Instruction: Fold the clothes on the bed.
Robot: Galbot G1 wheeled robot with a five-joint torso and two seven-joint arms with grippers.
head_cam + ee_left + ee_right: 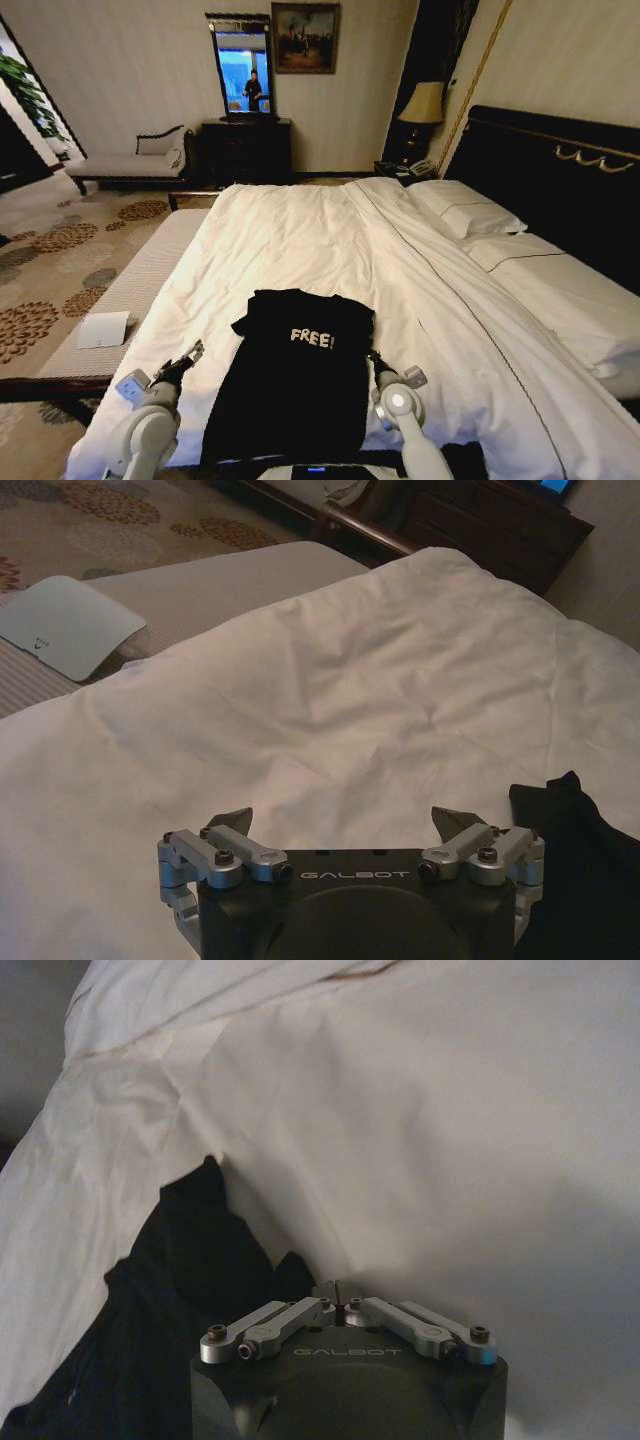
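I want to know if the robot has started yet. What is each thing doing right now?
T-shirt: spread flat on the bed, lettering up, not yet folded.
Left end effector: open, over the white duvet beside the shirt, holding nothing.
Right end effector: shut, at the shirt's other edge.
Duvet: spread over the bed, lightly wrinkled.
Bedside lamp: not lit.
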